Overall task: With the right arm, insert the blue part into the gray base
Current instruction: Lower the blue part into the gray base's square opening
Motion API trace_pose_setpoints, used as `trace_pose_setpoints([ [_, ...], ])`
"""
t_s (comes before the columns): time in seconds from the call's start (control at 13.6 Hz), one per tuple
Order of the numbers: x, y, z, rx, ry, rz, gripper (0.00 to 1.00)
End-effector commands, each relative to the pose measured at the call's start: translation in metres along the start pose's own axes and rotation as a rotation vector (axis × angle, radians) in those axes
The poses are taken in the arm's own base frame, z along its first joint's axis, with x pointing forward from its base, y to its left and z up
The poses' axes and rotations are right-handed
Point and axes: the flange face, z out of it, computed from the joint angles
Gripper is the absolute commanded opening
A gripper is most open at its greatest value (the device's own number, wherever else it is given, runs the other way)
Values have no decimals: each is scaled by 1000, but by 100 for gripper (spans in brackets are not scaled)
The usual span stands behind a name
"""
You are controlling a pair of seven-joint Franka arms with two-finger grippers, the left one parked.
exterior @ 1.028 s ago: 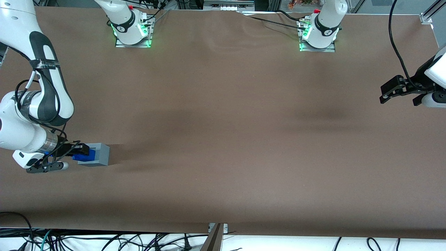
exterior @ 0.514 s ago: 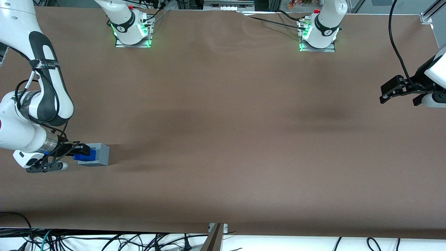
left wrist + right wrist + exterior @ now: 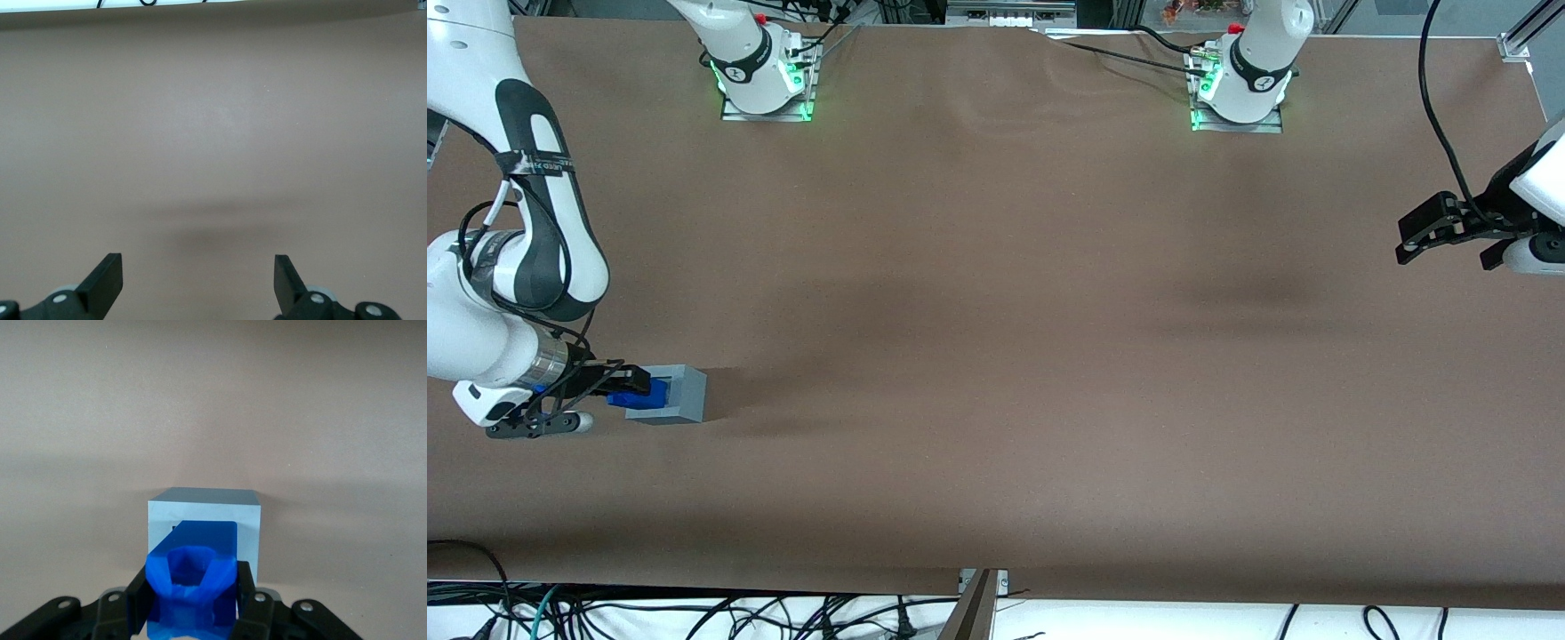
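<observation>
Your claw (image 3: 633,388) — clamped on the blue part (image 3: 192,583) — has eased back slightly from the gray base (image 3: 679,394), so the part isn't seated yet.

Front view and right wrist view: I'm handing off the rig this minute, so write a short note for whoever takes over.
Gripper: on the right arm, low over the table at the working arm's end, jaws shut on the small bright-blue plastic part.
Light-gray plastic cube base: on the brown table, socket face toward the gripper.
Done: blue part grasped and lined up at the socket; depth of entry unclear.
Left: push fully in, release, retract.
</observation>
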Motion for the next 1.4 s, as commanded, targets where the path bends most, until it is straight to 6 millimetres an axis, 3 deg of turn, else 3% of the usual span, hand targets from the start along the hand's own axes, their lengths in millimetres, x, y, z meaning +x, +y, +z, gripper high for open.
trace_pose_setpoints([
  [0.0,-13,2,13,15,-35,23,21],
  [1.25,-19,-2,24,19,-54,56,21],
  [1.32,-19,-2,24,18,-49,54,24],
])
